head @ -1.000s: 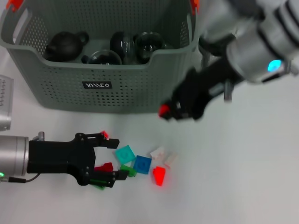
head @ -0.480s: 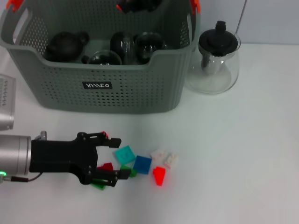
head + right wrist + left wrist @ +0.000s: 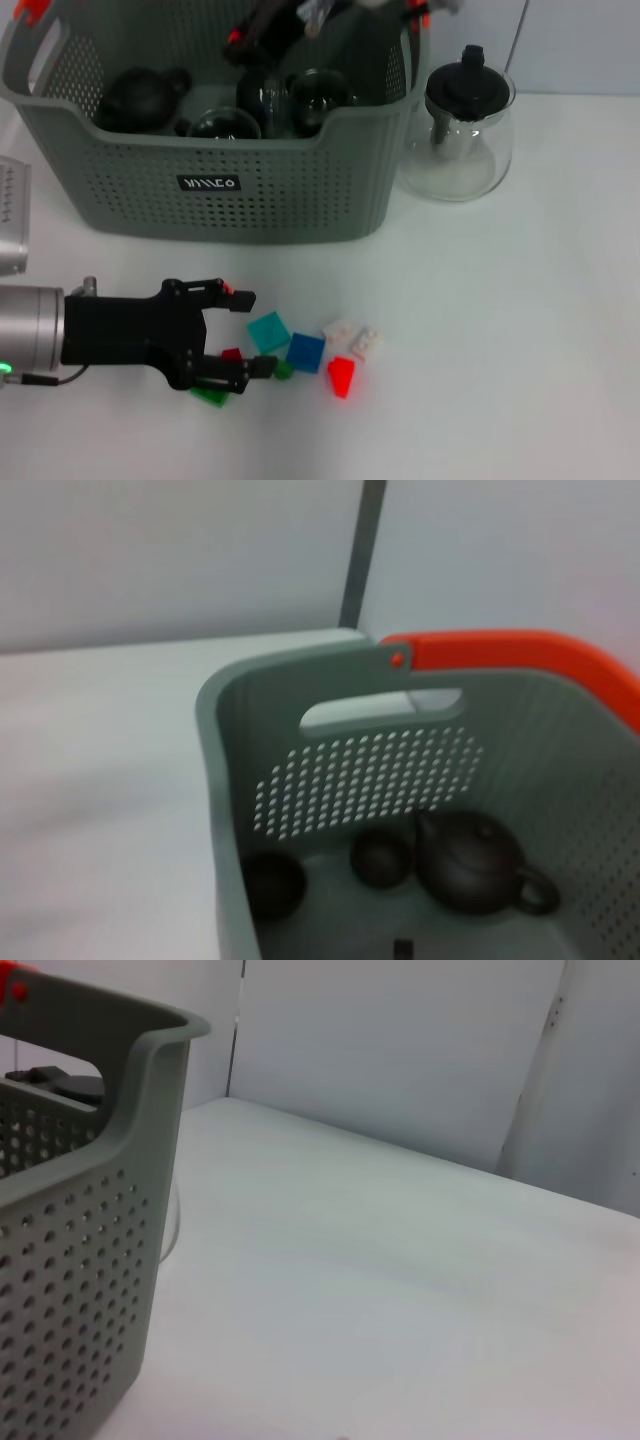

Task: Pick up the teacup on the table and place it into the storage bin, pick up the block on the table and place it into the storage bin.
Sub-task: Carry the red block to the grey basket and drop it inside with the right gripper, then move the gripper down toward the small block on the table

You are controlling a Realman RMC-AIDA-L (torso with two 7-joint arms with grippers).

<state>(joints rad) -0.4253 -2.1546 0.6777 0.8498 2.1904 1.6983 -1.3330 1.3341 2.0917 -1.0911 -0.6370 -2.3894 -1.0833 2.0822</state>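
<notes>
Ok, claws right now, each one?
Left claw: open, above the blocks on the table.
Right claw: over the bin, state unclear.

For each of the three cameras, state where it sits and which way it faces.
Head view: looks down at the storage bin, the blocks, the left gripper and the right gripper.
Left wrist view: beside the bin's wall, facing across the table; no fingers show.
Right wrist view: above the bin's rim, looking inside; no fingers show.
All share the bin.

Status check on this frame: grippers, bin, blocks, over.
Left gripper open, above the red and green blocks. Right gripper over the storage bin, fingers unclear. Glass teapot stands beside the bin, apart from the blocks.
</notes>
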